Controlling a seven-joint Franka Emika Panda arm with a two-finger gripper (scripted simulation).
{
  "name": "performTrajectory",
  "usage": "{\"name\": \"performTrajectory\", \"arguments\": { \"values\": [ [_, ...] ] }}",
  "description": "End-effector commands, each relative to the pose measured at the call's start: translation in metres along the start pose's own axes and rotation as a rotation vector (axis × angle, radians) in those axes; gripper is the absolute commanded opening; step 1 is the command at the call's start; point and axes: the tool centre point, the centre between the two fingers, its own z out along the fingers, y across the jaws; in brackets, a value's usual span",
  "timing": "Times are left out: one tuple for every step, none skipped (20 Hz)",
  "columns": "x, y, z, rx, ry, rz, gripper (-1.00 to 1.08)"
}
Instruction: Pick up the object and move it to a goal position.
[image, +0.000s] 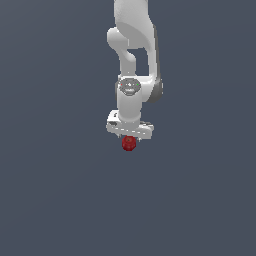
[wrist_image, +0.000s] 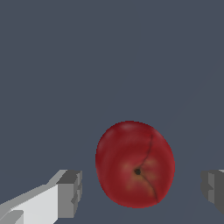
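The object is a small dark-red roundish fruit (image: 128, 143) with a dark stem pit and a crease. In the exterior view it sits right under the white hand of my gripper (image: 129, 138). In the wrist view the fruit (wrist_image: 134, 162) lies between the two grey fingertips (wrist_image: 70, 192), one on each side of it. My gripper (wrist_image: 142, 190) is open, and a narrow gap shows between the fruit and each fingertip. The gap on one side is wider than on the other. No goal marker shows in either view.
A plain dark grey-blue surface (image: 200, 200) fills both views around the arm. The white arm (image: 132, 50) comes down from the top of the exterior view.
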Motion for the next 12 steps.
{"name": "performTrajectory", "arguments": {
  "values": [
    [-0.001, 0.000, 0.009, 0.000, -0.001, 0.001, 1.00],
    [-0.001, 0.000, 0.014, 0.000, -0.001, 0.001, 1.00],
    [-0.001, 0.001, 0.020, -0.001, 0.000, 0.002, 1.00],
    [-0.001, 0.001, 0.025, -0.001, 0.000, 0.002, 1.00],
    [-0.001, 0.001, 0.029, -0.001, 0.000, 0.003, 1.00],
    [-0.002, 0.001, 0.033, -0.001, 0.000, 0.003, 1.00],
    [-0.001, 0.001, 0.037, -0.001, 0.000, 0.003, 1.00],
    [-0.001, 0.001, 0.039, -0.001, 0.000, 0.003, 1.00],
    [-0.001, 0.001, 0.041, -0.001, 0.000, 0.003, 1.00],
    [-0.001, 0.000, 0.043, -0.001, 0.000, 0.003, 1.00],
    [-0.001, 0.000, 0.043, -0.001, 0.000, 0.003, 1.00],
    [-0.001, 0.000, 0.044, -0.001, 0.000, 0.003, 1.00]
  ]
}}
